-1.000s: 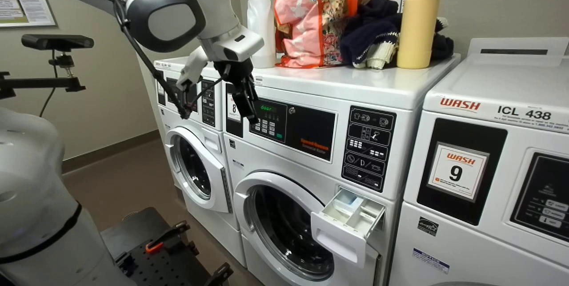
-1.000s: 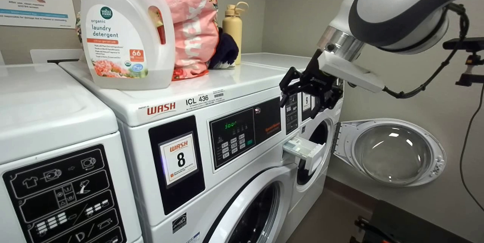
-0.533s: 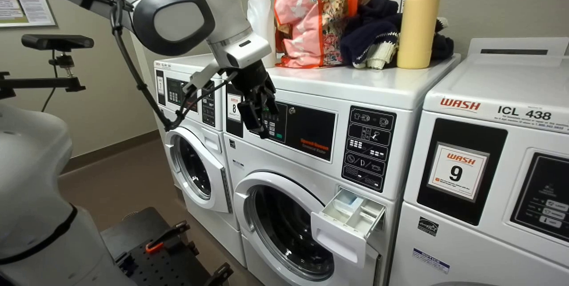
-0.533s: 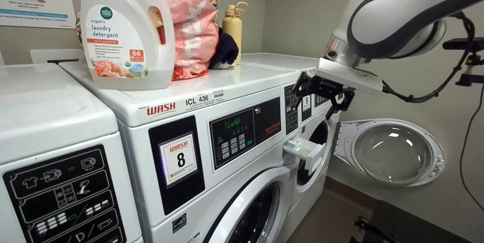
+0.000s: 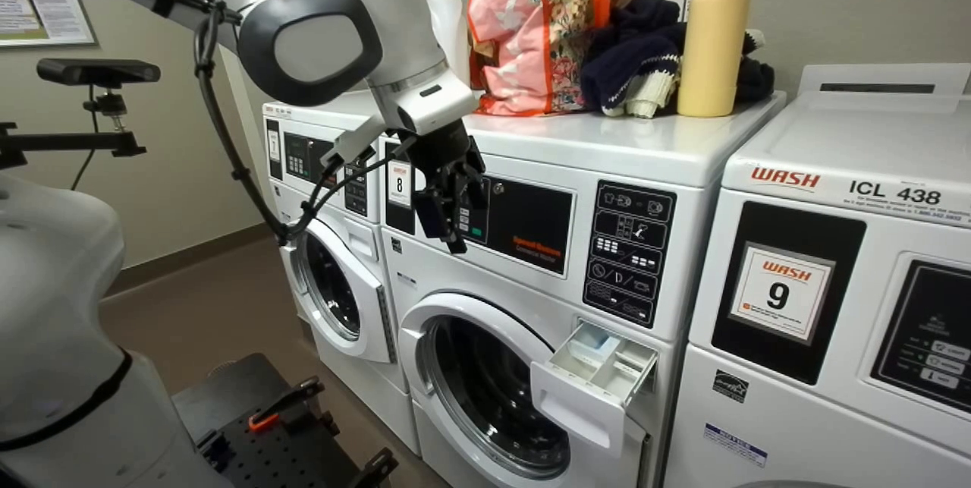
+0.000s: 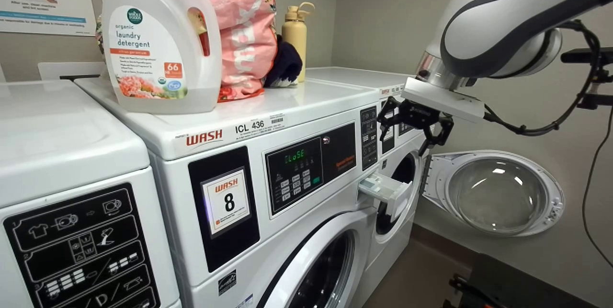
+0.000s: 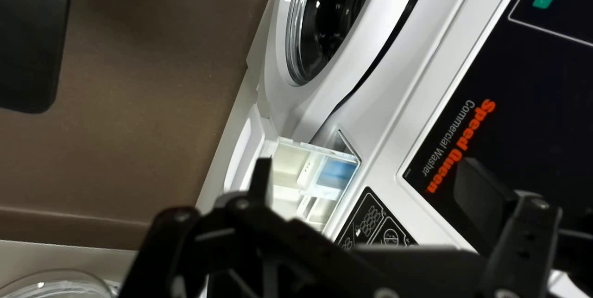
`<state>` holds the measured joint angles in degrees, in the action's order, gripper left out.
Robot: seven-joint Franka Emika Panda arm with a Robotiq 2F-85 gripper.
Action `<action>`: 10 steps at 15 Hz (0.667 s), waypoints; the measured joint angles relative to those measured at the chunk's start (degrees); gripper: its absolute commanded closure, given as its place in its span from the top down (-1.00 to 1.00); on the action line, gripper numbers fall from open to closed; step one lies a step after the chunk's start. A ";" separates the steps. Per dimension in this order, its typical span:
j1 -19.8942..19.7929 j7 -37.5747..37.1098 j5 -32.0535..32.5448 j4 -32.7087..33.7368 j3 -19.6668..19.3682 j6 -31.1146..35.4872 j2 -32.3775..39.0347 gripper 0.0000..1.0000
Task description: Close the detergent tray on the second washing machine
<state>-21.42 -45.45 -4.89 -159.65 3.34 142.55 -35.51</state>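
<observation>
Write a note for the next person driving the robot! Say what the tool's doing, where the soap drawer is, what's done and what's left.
Tool: open, holding nothing, out in front of washer 8.
Soap drawer: pulled out of washer 8, up and to the right of the round door in an exterior view. The tool isn't touching it.
Done: no closing yet; the drawer sticks out.
Left: probably bring the tool down to the drawer's front, then push it in gently.
</observation>
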 measured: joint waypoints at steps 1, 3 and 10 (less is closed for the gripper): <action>0.12 0.00 -0.01 0.00 0.00 0.00 0.00 1.00; 0.20 0.00 0.06 0.00 -0.05 0.00 0.01 1.00; -0.52 -0.10 0.43 3.86 -0.55 0.96 6.70 1.00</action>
<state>-21.94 -45.55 -4.46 -155.79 2.79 143.51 -28.81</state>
